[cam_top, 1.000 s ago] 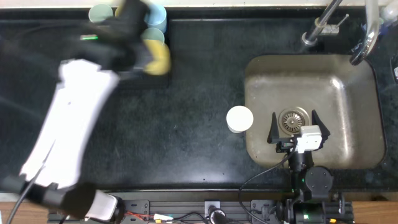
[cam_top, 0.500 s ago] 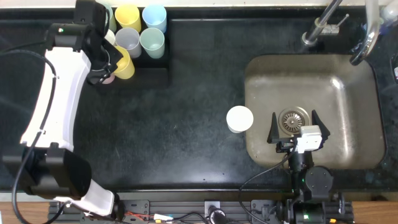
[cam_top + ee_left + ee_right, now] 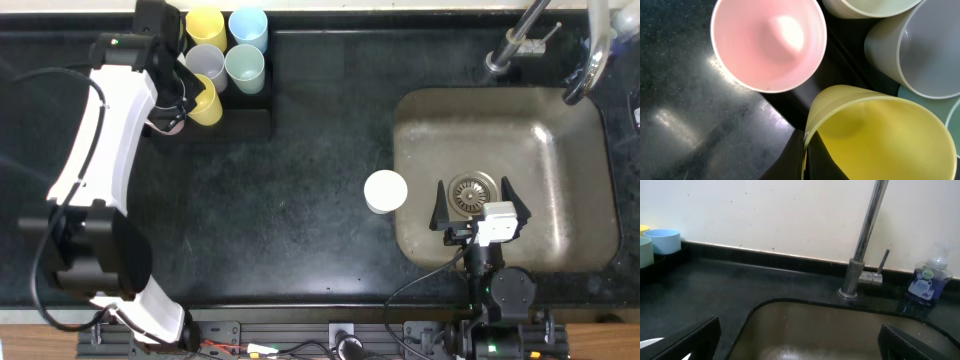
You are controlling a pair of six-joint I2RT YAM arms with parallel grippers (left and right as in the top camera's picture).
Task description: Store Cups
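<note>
- While L gripper (image 3: 180, 96) pinches yellow cup (image 3: 880, 140) by its rim, cup sits at 6 o'clock of grey cup (image 3: 205, 62) in black rack (image 3: 246, 123), pink cup (image 3: 768, 42) just beside.
- R gripper (image 3: 473, 192) hangs over sink (image 3: 562, 245), fingers apart; white cup (image 3: 385, 191) on counter at its 9 o'clock.

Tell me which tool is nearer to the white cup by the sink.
Right. The right tool hangs open over the sink, just beside the white cup; the left tool is far away at the cup rack, shut on a yellow cup.
</note>
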